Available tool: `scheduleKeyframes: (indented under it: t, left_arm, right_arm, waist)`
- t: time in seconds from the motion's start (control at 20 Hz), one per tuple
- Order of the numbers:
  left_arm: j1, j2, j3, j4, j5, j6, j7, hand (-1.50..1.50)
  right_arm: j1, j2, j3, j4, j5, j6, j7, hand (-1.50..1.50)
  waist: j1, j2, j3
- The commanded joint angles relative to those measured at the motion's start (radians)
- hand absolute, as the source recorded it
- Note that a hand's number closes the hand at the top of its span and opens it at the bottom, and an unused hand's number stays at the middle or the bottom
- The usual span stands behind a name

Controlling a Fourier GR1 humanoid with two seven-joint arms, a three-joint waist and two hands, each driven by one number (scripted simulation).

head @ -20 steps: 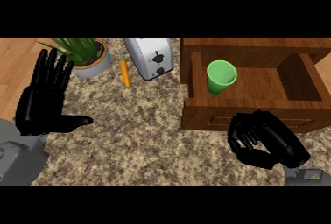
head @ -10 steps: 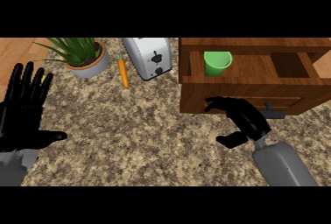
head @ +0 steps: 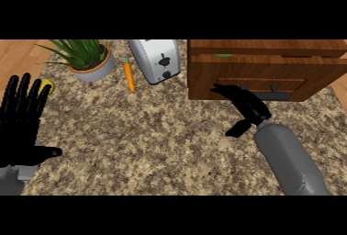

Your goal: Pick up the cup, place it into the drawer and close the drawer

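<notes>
The right hand (head: 245,104) lays straight, released fingers against the drawer (head: 271,69) front. Just beyond the fingertips, a green sliver of the cup (head: 220,55) shows inside. The left hand (head: 19,135) rests open at far left.

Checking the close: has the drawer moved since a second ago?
Yes. The drawer has slid inward under the cabinet top, with the right hand at its front. Only a sliver of the cup shows in the gap.

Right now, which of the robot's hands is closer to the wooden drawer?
Right. The right hand is at the drawer, its straight fingers against the drawer's front. The left hand rests open at the far left of the counter.
</notes>
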Motion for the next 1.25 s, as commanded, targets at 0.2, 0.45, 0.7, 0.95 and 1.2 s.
scheduleKeyframes:
  t: [0.2,0.45,0.7,0.95,1.2]
  left_arm:
    - [-0.045,-0.032,0.033,0.089,-0.008,-0.071,0.007,-1.50]
    - [-0.037,-0.041,0.025,0.069,-0.033,-0.073,0.001,-1.50]
    - [-0.031,-0.036,0.029,0.031,-0.024,-0.061,0.031,-1.50]
    - [-0.070,-0.029,0.034,0.094,-0.040,-0.105,0.013,-1.50]
    - [-0.069,-0.041,0.026,0.065,-0.050,-0.091,0.016,-1.50]
  right_arm:
    - [-0.276,-0.006,-0.123,0.406,-0.024,-0.016,-0.097,-1.50]
    - [-0.381,-0.091,-0.155,0.518,-0.029,0.052,-0.149,-1.50]
    - [-0.372,-0.132,-0.171,0.587,-0.024,0.011,-0.214,-1.50]
    - [-0.433,-0.165,-0.196,0.610,-0.043,0.051,-0.207,-1.50]
    - [-0.451,-0.181,-0.205,0.633,-0.052,0.064,-0.221,-1.50]
  waist:
    - [0.017,0.015,0.004]
    - [0.035,0.021,0.004]
    - [0.056,0.031,0.006]
    - [0.059,0.042,0.006]
    - [0.068,0.037,0.006]
